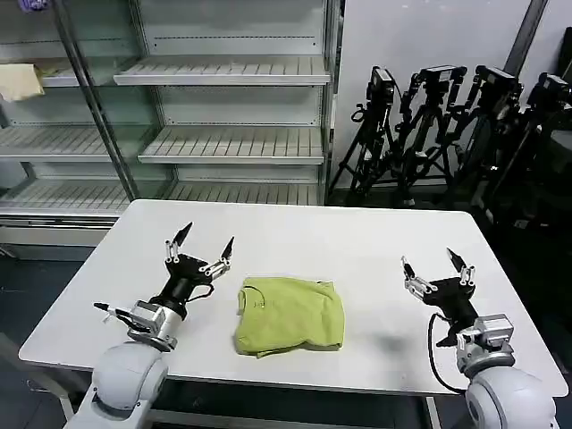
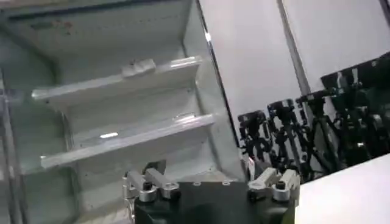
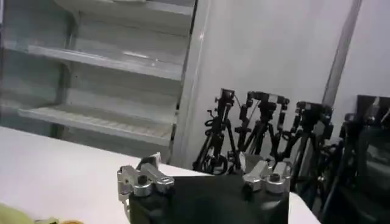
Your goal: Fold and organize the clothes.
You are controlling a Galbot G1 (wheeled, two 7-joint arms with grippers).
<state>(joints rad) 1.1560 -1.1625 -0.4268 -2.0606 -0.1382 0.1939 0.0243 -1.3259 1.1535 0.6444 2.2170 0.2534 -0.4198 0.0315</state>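
Note:
The clothes, one lime yellow-green T-shirt [image 1: 290,315], lie folded into a compact rectangle at the near middle of the white table [image 1: 304,241]. My left gripper [image 1: 202,241] is raised just left of the shirt, open, fingers pointing up and away with nothing between them. My right gripper [image 1: 438,265] is raised well to the right of the shirt, open and empty too. A sliver of the shirt [image 3: 15,215] shows at the edge of the right wrist view. Both wrist views look over the gripper bases toward the shelves and tripods.
A white shelving unit [image 1: 223,134] stands behind the table, with a pale cream cloth [image 1: 20,80] on a left shelf. Several black tripods [image 1: 447,125] stand at the back right. Bare tabletop lies around the shirt on all sides.

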